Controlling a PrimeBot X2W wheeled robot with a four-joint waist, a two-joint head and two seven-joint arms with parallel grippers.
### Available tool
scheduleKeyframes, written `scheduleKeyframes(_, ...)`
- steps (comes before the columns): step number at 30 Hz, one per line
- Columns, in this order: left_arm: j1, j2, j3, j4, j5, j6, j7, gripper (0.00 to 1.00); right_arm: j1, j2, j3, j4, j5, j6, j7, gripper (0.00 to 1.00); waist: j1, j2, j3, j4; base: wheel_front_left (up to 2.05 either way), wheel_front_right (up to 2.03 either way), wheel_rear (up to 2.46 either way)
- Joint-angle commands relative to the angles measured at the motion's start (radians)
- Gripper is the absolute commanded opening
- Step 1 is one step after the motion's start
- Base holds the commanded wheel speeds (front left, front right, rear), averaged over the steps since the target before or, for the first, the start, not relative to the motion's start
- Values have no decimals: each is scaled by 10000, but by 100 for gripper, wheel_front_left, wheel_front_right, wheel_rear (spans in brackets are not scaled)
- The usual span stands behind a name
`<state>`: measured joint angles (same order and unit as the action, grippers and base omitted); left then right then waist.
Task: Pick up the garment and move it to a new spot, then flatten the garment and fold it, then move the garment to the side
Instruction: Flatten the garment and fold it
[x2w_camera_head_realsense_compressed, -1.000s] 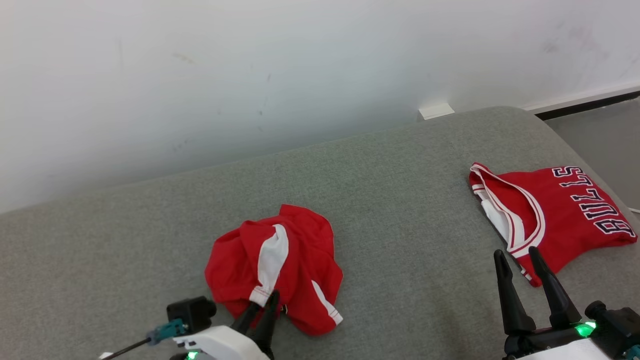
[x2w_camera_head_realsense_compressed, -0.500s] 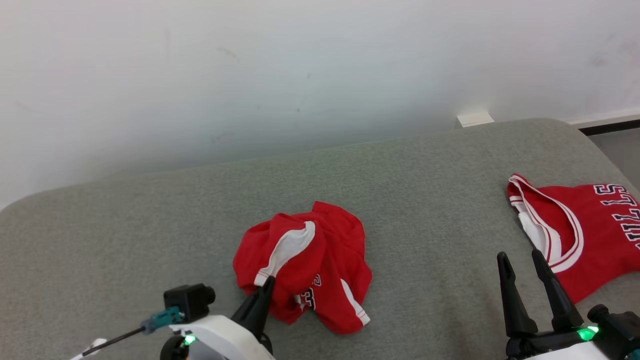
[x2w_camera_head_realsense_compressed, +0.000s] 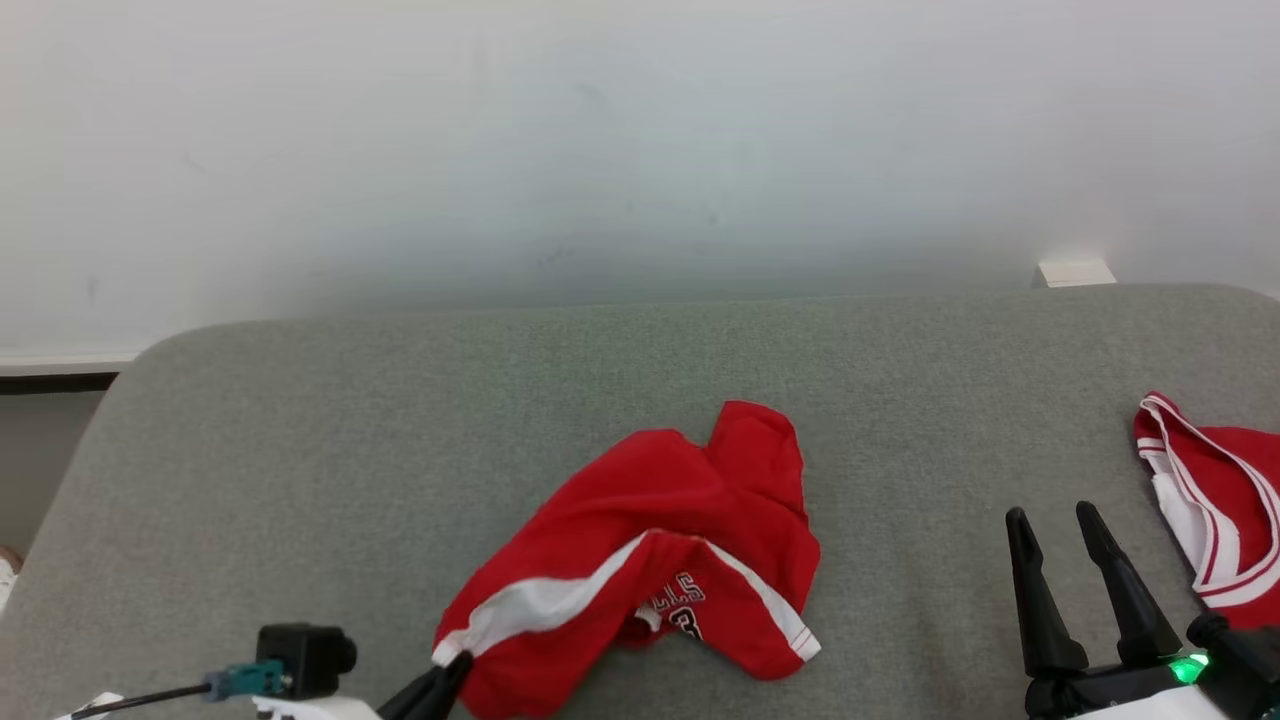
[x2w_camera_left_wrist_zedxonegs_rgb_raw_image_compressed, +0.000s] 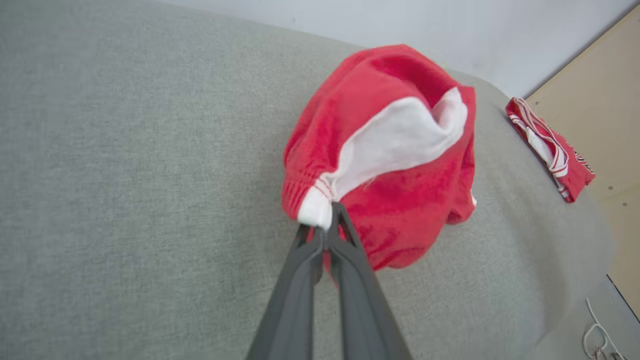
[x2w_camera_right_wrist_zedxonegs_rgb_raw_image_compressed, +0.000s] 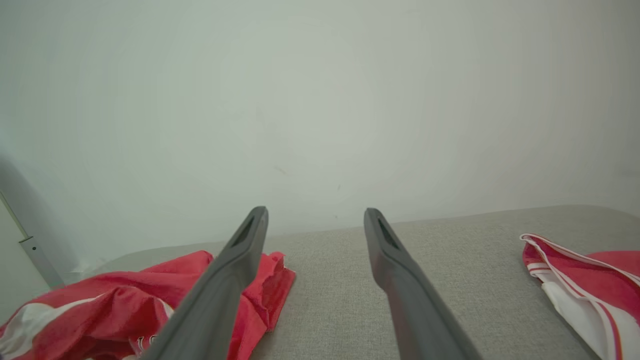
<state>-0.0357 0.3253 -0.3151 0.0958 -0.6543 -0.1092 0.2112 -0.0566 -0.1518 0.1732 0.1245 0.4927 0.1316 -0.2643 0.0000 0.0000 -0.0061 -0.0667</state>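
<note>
Garments number two: left fingers (x2w_camera_left_wrist_zedxonegs_rgb_raw_image_compressed: 352, 280) clamp red shorts (x2w_camera_head_realsense_compressed: 650, 520), right fingers (x2w_camera_head_realsense_compressed: 1035, 600) stand apart near jersey (x2w_camera_head_realsense_compressed: 1245, 470).

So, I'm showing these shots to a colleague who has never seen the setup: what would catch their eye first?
First, the crumpled red garment with a white stripe, mid-front on the grey cushion, pinched at its white-trimmed edge by the shut left gripper. Next, the second red and white jersey lying at the cushion's far right, with the right gripper open near it, touching nothing.
</note>
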Motion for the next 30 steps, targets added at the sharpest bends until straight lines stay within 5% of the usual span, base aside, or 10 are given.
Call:
scheduleKeyframes(1, 212, 366, -52, 132, -64, -70, 76, 0, 94, -85, -4, 0, -65, -19, 7, 100, 0, 0, -9, 135, 0, 0, 0)
scheduleKeyframes(8, 164, 930, 2, 876, 439, -61, -302, 2, 48, -274, 11, 24, -37, -19, 7, 100, 0, 0, -27, 249, 0, 0, 0)
scheduleKeyframes(10, 67, 882, -17, 1203, 502, -71, -462, 58, 30, -300, 43, 49, -28, -19, 7, 100, 0, 0, -44, 262, 0, 0, 0)
scheduleKeyframes(11, 19, 849, -36, 1346, 501, -82, -554, 100, 25, -307, 55, 61, -25, -19, 7, 100, 0, 0, -53, 264, 0, 0, 0)
scheduleKeyframes(19, -148, 685, -82, 1925, 731, 110, -1251, 100, 47, -286, 166, 181, -21, -19, 7, 100, 0, 0, -179, 223, 0, 0, 0)
scheduleKeyframes(30, 245, 397, 624, 78, 1818, 1791, -3732, 100, 204, -129, 168, 243, 5, -19, 7, 100, 0, 0, -429, 300, 0, 0, 0)
